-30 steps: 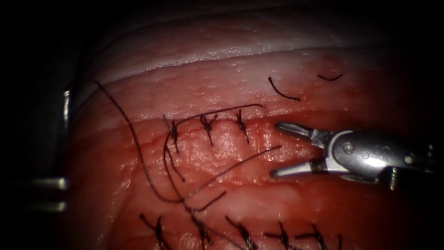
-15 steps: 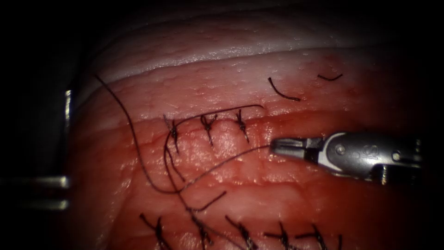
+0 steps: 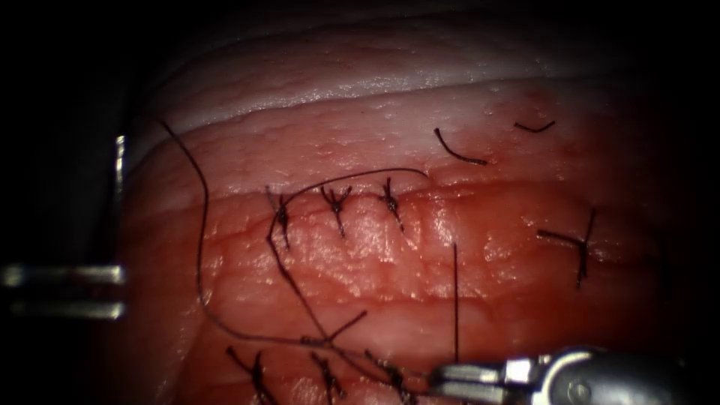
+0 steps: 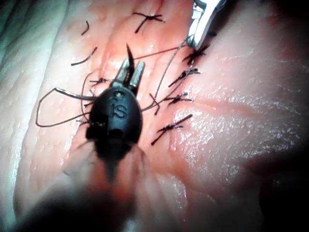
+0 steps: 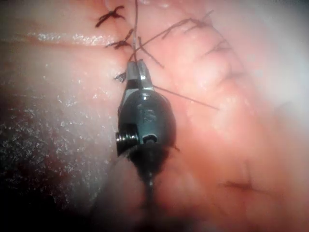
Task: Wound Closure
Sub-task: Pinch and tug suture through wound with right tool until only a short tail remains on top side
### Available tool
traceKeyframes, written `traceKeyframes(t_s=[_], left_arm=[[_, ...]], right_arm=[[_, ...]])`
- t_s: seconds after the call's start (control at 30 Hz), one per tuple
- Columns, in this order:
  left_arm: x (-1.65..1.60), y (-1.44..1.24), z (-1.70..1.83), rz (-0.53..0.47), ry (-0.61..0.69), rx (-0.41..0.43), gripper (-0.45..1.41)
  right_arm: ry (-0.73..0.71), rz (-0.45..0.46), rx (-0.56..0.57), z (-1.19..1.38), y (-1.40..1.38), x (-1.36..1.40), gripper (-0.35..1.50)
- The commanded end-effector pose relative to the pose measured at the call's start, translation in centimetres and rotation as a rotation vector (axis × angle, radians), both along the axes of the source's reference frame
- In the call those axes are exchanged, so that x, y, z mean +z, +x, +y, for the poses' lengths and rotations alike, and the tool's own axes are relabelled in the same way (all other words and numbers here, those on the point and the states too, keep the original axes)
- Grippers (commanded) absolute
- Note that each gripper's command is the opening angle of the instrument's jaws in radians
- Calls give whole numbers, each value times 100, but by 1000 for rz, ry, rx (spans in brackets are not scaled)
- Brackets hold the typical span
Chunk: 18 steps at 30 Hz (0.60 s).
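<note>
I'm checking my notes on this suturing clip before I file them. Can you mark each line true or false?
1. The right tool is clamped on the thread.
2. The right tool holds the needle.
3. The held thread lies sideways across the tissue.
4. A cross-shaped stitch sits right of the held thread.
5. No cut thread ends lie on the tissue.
1. True: the right tool has its jaws shut on the thread.
2. False: it holds thread.
3. False: in the endoscope view it runs straight up from the jaws.
4. True: the cross-shaped stitch is there.
5. False: two cut ends lie on the tissue above the upper stitches.
What the left tool holds cannot be made out.
</note>
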State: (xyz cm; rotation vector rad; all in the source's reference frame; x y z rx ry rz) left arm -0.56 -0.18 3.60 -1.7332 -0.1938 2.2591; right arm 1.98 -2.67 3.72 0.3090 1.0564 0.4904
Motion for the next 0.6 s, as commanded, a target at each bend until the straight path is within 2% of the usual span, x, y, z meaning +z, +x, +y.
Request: traceKeyframes(t_s=[0.03,0.2,0.27,0.33,0.37,0.43,0.6], left_arm=[[4,-5,0,1,-1,-1,-45],[2,-5,-1,4,-2,-2,-45],[2,-5,-1,4,-2,-2,-45],[2,-3,-1,4,-2,-2,-45],[2,-2,-1,4,-1,-1,-45],[2,1,0,3,0,1,-45],[3,12,5,6,-4,-9,-45]], right_arm=[[0,7,-12,-16,19,-11,-35],[5,25,-5,-23,36,-29,-35],[-137,42,-39,-14,36,-26,-35],[-222,63,-35,0,31,-18,39],[-233,67,-29,5,28,-15,56],[-274,70,-20,24,13,0,81],[-332,61,-3,61,-16,37,106]])
